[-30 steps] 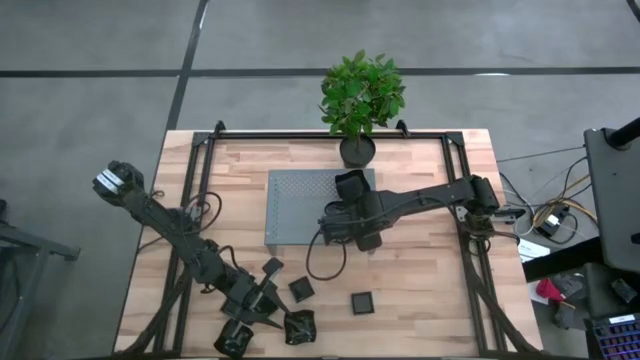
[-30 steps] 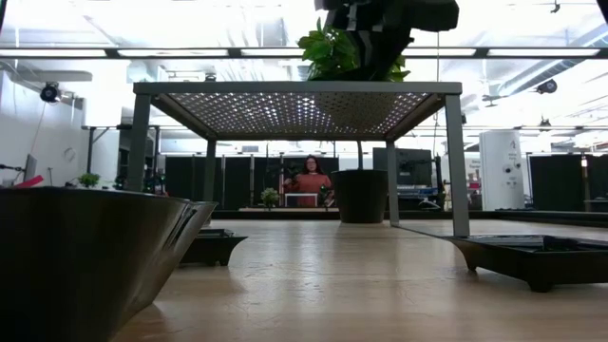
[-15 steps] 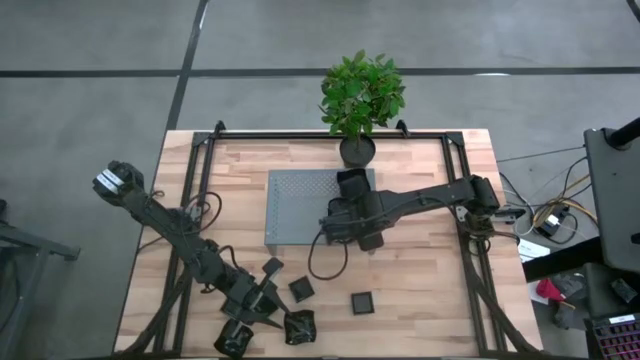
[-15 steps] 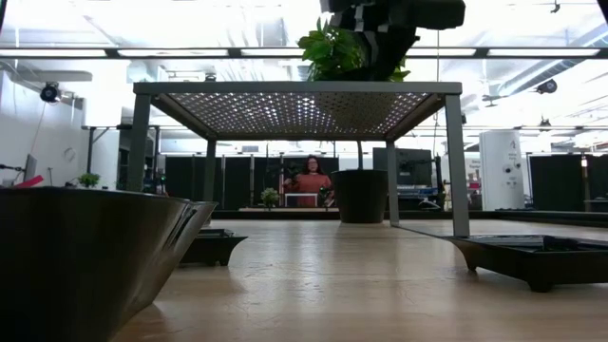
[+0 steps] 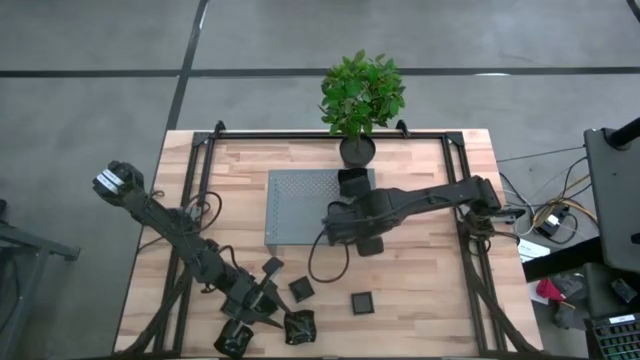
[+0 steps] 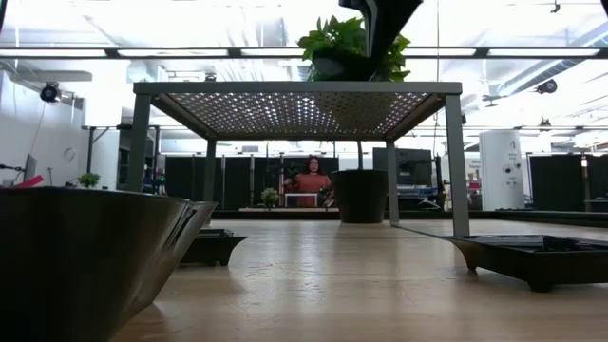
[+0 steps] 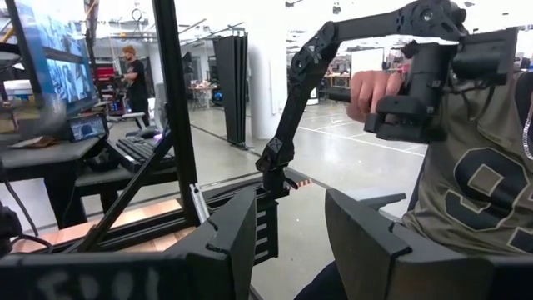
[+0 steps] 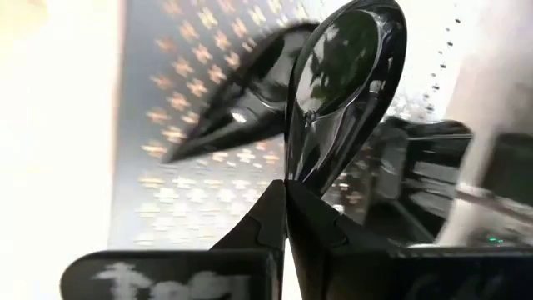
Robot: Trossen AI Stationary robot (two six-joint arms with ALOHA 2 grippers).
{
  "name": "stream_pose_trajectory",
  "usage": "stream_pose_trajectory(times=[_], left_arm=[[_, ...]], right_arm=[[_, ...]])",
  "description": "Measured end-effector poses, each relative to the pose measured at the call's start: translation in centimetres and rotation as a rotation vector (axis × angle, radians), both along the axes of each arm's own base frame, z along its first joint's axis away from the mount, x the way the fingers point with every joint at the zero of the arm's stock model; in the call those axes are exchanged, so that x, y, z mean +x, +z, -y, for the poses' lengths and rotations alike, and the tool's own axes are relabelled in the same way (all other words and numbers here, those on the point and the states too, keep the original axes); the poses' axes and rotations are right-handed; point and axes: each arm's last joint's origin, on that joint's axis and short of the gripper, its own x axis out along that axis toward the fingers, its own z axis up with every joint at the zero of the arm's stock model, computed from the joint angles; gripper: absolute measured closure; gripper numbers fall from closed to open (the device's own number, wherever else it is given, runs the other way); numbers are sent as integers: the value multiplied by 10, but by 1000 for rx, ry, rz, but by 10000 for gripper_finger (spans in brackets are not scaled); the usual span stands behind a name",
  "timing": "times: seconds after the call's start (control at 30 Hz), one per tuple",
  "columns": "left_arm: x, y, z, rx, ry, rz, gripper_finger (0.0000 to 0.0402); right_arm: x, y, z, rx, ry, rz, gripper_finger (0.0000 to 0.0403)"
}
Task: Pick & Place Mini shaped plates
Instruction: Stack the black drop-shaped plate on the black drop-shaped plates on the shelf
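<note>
Your right fingers (image 8: pixel 286 218) are gripping a teardrop plate (image 8: pixel 346 75) over the platform (image 5: pixel 300 205); your left fingers (image 7: pixel 291 237) are waiting released near the surface's front edge.

Two dark jointed arms (image 5: pixel 420 203) trailing black cables (image 5: pixel 318 250).

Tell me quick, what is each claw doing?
Left gripper: open, holding nothing.
Right gripper: shut on the glossy black teardrop-shaped mini plate, over the grey perforated platform.
</note>
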Motion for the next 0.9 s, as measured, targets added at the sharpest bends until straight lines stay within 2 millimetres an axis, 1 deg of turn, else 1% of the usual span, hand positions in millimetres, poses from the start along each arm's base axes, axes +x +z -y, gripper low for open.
stream_pose_trajectory(times=[0.13, 0.4, 0.7, 0.9], left_arm=[[0, 0, 0, 0, 0, 0, 261], [1, 0, -1, -1, 10, 0, 261], [1, 0, -1, -2, 13, -1, 261], [1, 0, -1, -8, 12, -4, 261]], right_arm=[[-1, 7, -2, 97, -88, 43, 395], [2, 12, 1, 244, -318, 125, 395], [10, 13, 5, 330, -442, 216, 394], [11, 11, 12, 337, -507, 228, 394]])
